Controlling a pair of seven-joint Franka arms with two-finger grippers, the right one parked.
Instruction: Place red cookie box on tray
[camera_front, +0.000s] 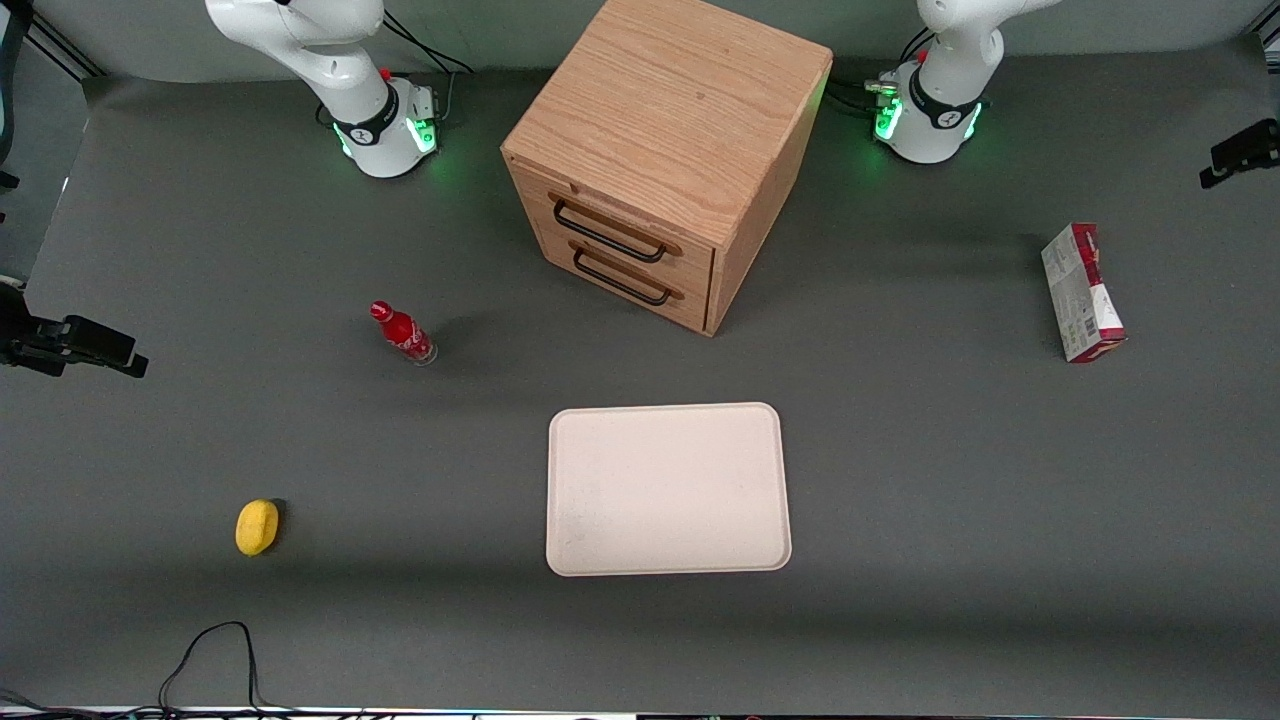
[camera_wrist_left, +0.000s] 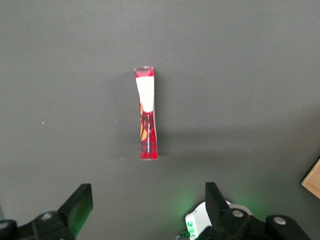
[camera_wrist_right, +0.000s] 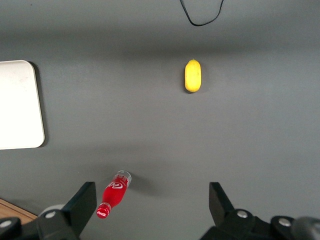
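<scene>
- A dark grey table (camera_front: 900, 480) fills every view, its matte surface carrying all the objects.
- The gripper (camera_wrist_left: 149, 210) hangs high above the table with its fingers (camera_wrist_left: 80, 205) spread wide apart, holding nothing.
- The red cookie box (camera_wrist_left: 147, 114) stands on a thin edge straight out from the gap between the fingers, well clear of both tips; from above only its narrow red top shows, with a white patch at one end.
- In the front view the red cookie box (camera_front: 1082, 292) sits toward the working arm's end of the table, showing a whitish-grey printed panel with red edges.
- The tray (camera_front: 668, 489), cream-white with rounded corners and a low rim, lies flat, well apart from the box and nearer the front camera than the wooden drawer cabinet (camera_front: 665, 160).
- A small red bottle (camera_front: 403, 333) and a yellow object (camera_front: 257, 527) rest toward the parked arm's end.
</scene>
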